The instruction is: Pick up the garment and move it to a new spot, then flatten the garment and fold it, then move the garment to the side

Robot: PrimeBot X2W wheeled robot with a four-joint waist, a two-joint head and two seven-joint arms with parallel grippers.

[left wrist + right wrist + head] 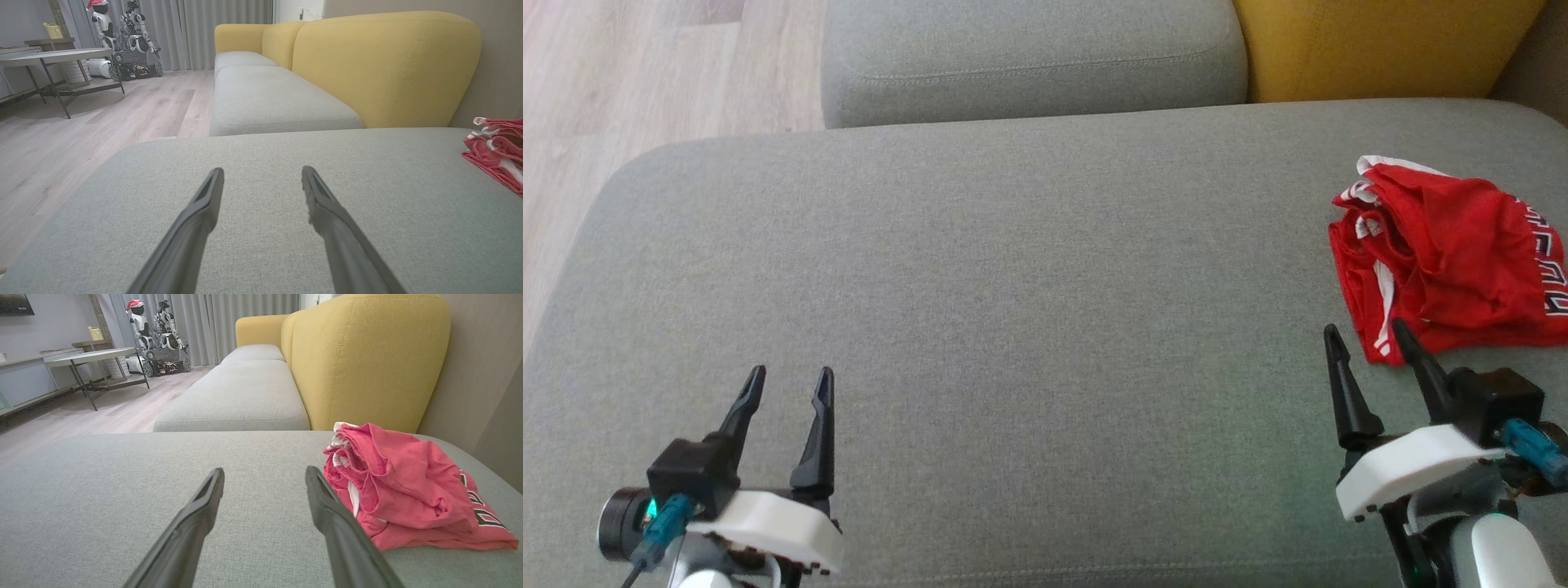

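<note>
Far left in the head view, pale wooden floor (629, 90). Then the broad grey sofa seat (1029, 269), and low on its left side the left tool (792, 372): two dark fingers spread apart, gripping nothing, poised over bare fabric, well apart from the garment (1445, 253). Same story from the left wrist view: fingers (204, 212) parted over grey cloth, with a desk (53, 55) and another robot (101, 30) in a red hat off to the left by grey curtains (220, 28), and a sliver of the garment at the right edge. Behind the seat, at top centre of the head view, a second grey cushion (1029, 57); to its right, a yellow backrest (1380, 45). Further right, low down, the right tool (1365, 328), likewise wide open and empty, its right finger drawn across the near left corner of the garment; touching or just above, impossible to tell. Garment itself at the right end of the seat, below the yellow backrest: a crumpled red heap with white trim and dark lettering, cut off by the right edge of the view. From the right wrist view, lying bunched just beside the right finger (327, 506), resting on the seat
</note>
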